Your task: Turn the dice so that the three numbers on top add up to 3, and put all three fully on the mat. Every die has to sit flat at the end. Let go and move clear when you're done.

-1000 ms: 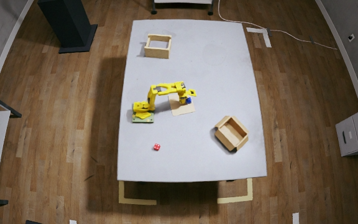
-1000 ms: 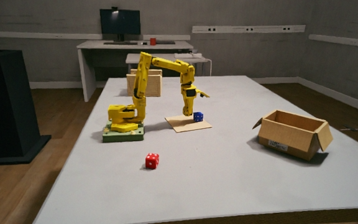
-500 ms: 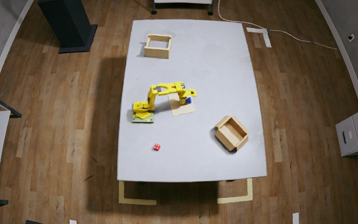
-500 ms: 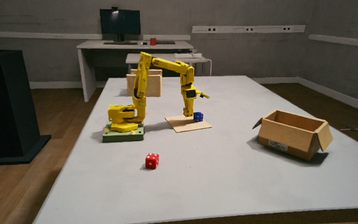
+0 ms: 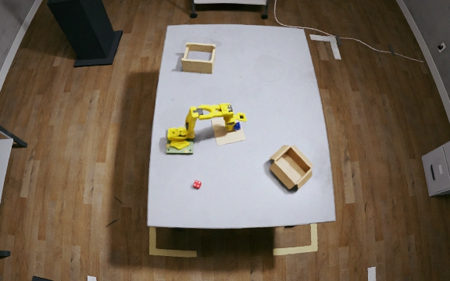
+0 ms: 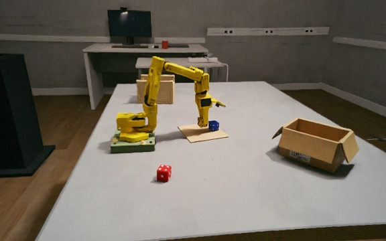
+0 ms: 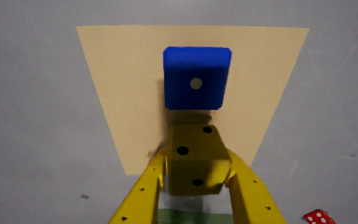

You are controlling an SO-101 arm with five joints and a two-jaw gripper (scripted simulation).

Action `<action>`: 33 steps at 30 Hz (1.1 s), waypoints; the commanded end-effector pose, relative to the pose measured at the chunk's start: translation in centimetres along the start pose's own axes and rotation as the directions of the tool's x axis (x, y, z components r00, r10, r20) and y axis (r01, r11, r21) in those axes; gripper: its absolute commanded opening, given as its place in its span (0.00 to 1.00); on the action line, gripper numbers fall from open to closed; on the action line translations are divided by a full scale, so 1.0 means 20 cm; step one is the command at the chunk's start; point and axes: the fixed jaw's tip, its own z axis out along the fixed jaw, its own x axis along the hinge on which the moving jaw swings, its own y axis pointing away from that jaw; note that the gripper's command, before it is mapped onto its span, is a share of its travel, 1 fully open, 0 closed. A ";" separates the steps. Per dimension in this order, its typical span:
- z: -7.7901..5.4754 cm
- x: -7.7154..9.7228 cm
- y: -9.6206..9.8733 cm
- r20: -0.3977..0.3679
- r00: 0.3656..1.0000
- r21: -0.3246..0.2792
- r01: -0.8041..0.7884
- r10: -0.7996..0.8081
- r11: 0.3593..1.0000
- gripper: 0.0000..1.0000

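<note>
A tan mat [image 5: 225, 137] [image 6: 196, 134] [image 7: 125, 90] lies on the table in front of the arm. A blue die [image 5: 237, 126] [image 6: 214, 125] [image 7: 196, 77] sits flat on the mat with one pip on top. My gripper [image 7: 197, 170] [image 6: 202, 124] [image 5: 231, 124] is shut on a yellow die [image 7: 198, 159] and holds it low over the mat, right beside the blue die. The yellow die shows a face with two black pips and another with one to the wrist camera. A red die [image 5: 197, 184] [image 6: 163, 173] [image 7: 318, 217] lies off the mat on the grey table nearer the front edge.
An open cardboard box [image 5: 291, 167] [image 6: 317, 144] lies at the right of the table. A wooden open frame box [image 5: 198, 58] [image 6: 159, 91] stands at the far left. The arm's green base [image 5: 179, 147] [image 6: 132, 144] sits left of the mat.
</note>
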 end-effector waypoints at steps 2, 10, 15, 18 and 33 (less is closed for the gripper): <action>0.03 0.02 0.01 -0.024 1.000 0.001 -0.001 0.001 1.000 0.00; 0.04 0.02 0.01 -0.024 1.000 0.001 -0.001 0.001 1.000 0.00; 0.06 0.02 0.01 -0.024 1.000 0.001 -0.001 0.001 1.000 0.00; 0.06 0.02 0.01 -0.024 1.000 0.001 -0.001 0.001 1.000 0.00; 0.09 0.02 0.01 -0.024 1.000 0.001 -0.001 0.001 1.000 0.00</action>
